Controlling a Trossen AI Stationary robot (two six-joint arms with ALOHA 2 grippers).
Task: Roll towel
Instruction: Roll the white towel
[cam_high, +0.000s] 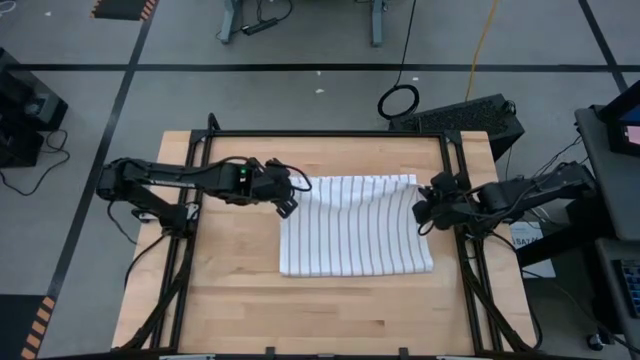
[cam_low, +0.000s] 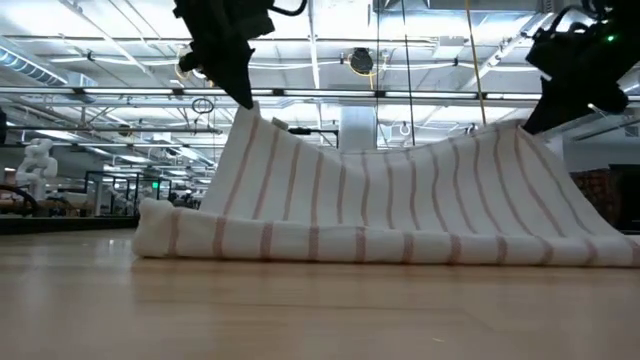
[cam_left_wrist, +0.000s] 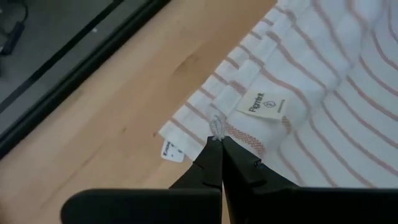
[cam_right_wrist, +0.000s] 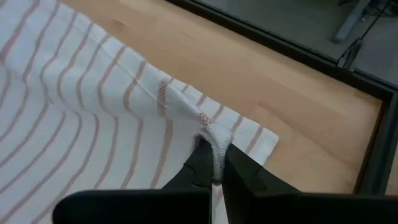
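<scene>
My left tool (cam_high: 287, 203) is clenched on one far corner of the towel (cam_high: 352, 228), lifting it off the table (cam_high: 330, 310). My right tool (cam_high: 424, 213) pinches the other far corner, equally raised. The near edge lies folded on the table. Next, I judge, both corners must travel forward together, evenly.

Two matte black jointed arms (cam_high: 190, 178) with loose black cables end in slim, tapering black pincers (cam_left_wrist: 219, 144).

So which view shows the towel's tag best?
The left wrist view: the tag lies flat and close, printing visible, beside the left hand pinching the towel. High, low and right wrist views show stripes, no tag.
</scene>
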